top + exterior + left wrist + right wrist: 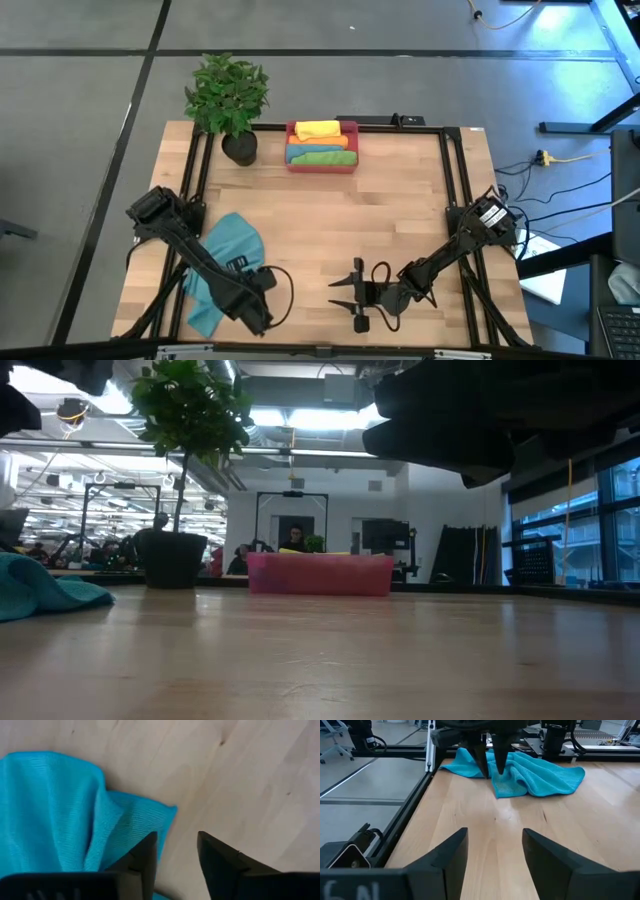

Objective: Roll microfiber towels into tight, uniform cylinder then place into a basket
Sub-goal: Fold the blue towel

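One basket (322,165) on my table (330,240), red-pink, low-walled, at the far edge just beside a potted plant (229,95). Contents, as I read them from the high view: rolled towels packed side by side, one yellow (318,129), one orange (322,143), one green (322,157), with a strip of blue (296,152) showing between them. From the low view I see only the basket's front wall and a sliver of yellow above its rim; the rest of the load is hidden behind that wall.

One loose teal towel (218,262), crumpled, unrolled, lying flat on the wood at the near left of the table, well apart from the basket. Part of it is covered by the left arm in the high view, and the low view cuts it off at the picture's edge.

Left gripper (175,852): low over the teal towel's edge, fingers apart with bare wood in the gap; one fingertip sits at the cloth's border, nothing pinched that I can see.

Right gripper (495,847): near the middle of the table's near edge, fingers spread, holding nothing, pointed across the wood toward the teal towel.

Hard to make out: people and furniture in the room behind the table, too small to catalogue.
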Robot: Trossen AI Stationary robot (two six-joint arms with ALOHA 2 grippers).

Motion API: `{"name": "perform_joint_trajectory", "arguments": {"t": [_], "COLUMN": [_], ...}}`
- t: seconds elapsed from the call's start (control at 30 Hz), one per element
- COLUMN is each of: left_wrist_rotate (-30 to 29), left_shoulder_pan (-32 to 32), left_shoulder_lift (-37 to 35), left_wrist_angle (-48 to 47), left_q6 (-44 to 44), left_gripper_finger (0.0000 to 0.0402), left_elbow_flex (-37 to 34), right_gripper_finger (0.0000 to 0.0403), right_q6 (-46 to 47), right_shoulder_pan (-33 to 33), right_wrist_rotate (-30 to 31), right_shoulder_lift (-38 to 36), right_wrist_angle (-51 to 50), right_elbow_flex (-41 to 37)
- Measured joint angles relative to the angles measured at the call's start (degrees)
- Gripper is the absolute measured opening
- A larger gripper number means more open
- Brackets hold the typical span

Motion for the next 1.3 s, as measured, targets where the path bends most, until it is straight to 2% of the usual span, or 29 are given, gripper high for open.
{"name": "perform_joint_trajectory", "arguments": {"t": [0.2, 0.33, 0.5, 0.7, 0.87, 1.1, 1.3], "left_wrist_rotate": [0.0, 0.0, 2.3, 3.5, 3.1, 2.7, -1.9], "left_shoulder_pan": [1.6, 3.1, 4.1, 4.6, 4.7, 4.6, 4.7], "left_shoulder_lift": [0.0, 0.0, -0.4, -0.4, -0.3, 0.0, 0.2], "left_wrist_angle": [0.4, 7.2, 11.1, 11.9, 12.6, 12.5, 6.7], "left_q6": [1.2, 2.7, 2.2, 2.2, 4.0, 5.7, 9.9], "left_gripper_finger": [0.0184, 0.0209, 0.0211, 0.0204, 0.0153, 0.0016, 0.0002], "left_elbow_flex": [-2.6, -7.7, -11.8, -12.7, -12.8, -10.7, -1.6], "right_gripper_finger": [0.0188, 0.0188, 0.0188, 0.0188, 0.0188, 0.0188, 0.0188], "right_q6": [0.0, 0.0, -0.1, -0.2, -0.2, -0.2, -0.2], "right_shoulder_pan": [0.0, 0.0, 0.0, 0.0, 0.0, 0.0, 0.0], "right_wrist_rotate": [0.0, 0.0, 0.0, 0.0, 0.0, 0.0, 0.0], "right_shoulder_lift": [0.0, 0.0, 0.0, 0.0, 0.0, 0.0, 0.0], "right_wrist_angle": [0.0, 0.0, -0.1, -0.3, -0.4, -0.4, -0.4], "right_elbow_flex": [0.0, 0.0, 0.0, 0.0, 0.0, 0.0, 0.0]}}
